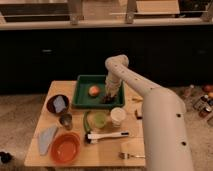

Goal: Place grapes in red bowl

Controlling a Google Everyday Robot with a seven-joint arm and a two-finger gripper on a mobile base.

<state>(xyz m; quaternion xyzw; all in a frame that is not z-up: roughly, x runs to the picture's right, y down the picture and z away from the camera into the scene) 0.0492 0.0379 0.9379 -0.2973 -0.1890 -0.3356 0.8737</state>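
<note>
The light wooden counter [107, 150] looks matt and smooth. The wide orange-red plastic bowl [65, 148] and the green plastic tray [80, 96] show a faint gloss. The pale cream matt end effector [110, 95] sits inside the tray, at the dull purple-black grapes [105, 99]

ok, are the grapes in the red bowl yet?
No, the red bowl at front left holds no grapes; the grapes lie in the green tray, right under the gripper.
</note>
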